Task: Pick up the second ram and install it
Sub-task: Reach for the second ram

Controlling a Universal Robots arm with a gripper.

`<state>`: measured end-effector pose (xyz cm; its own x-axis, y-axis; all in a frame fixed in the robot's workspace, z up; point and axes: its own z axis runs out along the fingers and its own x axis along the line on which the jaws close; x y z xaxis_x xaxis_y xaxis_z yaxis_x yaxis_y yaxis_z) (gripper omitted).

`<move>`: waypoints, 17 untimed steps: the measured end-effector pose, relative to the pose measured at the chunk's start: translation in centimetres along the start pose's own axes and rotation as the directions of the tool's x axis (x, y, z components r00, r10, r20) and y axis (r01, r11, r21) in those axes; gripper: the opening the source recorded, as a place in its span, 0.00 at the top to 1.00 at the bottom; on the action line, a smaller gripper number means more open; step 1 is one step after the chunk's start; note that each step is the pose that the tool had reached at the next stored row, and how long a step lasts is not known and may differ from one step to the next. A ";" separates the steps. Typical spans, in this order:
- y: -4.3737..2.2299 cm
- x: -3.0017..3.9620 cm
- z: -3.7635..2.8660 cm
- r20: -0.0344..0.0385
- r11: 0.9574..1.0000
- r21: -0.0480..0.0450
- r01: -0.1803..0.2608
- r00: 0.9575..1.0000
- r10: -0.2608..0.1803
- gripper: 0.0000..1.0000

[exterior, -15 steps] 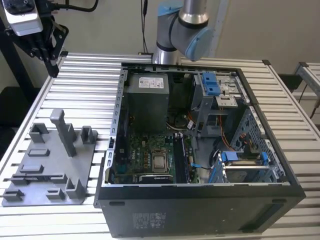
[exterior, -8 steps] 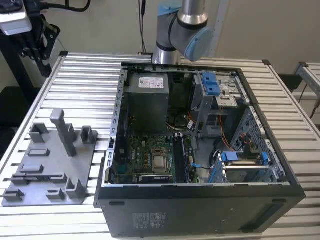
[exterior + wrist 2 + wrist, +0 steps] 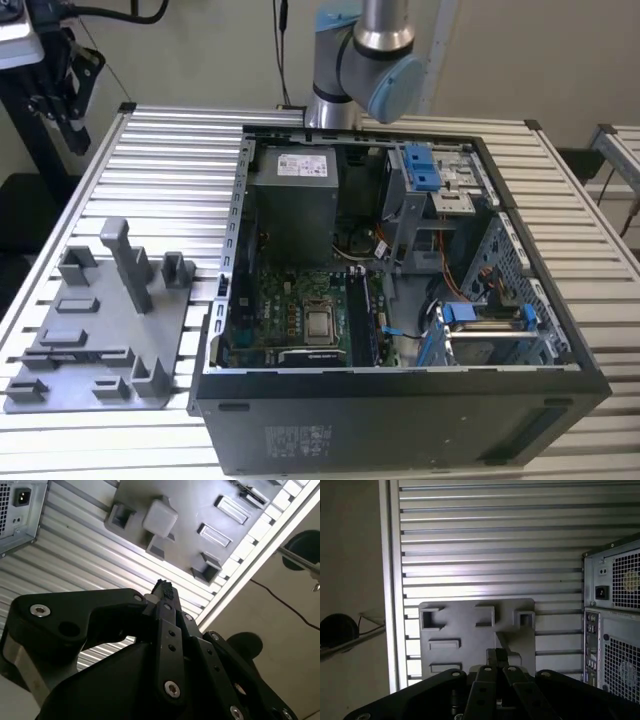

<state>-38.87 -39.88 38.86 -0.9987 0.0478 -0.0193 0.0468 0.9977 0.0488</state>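
Note:
In both wrist views my gripper [image 3: 164, 587] [image 3: 497, 654] hangs high above the grey plastic tray [image 3: 470, 645] [image 3: 200, 510], with its black fingers [image 3: 169, 611] pressed together and nothing between them. The exterior view has the tray [image 3: 60, 375] on the slatted table at the left, with a thin dark memory stick lying in its holders. Inside the open computer case [image 3: 400, 410], dark narrow strips stand in the memory slots [image 3: 372, 318] beside the processor socket [image 3: 320, 322]. The second ram is not one of them.
The arm's base and elbow [image 3: 365, 65] rise behind the case. The case's rear panel with the power socket [image 3: 615, 630] [image 3: 20, 505] lies close beside the tray. Blue drive brackets [image 3: 422, 165] sit in the case's far right. The table edge [image 3: 392, 605] runs past the tray.

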 end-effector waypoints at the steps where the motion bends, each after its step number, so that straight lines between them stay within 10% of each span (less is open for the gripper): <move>1: -0.01 0.21 0.00 0.000 1.000 0.000 0.000 1.000 0.000 0.89; 10: -0.11 2.22 -0.04 0.000 1.000 0.000 0.000 1.000 0.000 0.89; 17: -0.12 2.49 -0.05 0.000 1.000 0.000 0.000 1.000 0.000 0.89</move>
<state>-41.37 -39.88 38.86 -0.9987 0.0478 -0.0193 0.0468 0.9977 0.0489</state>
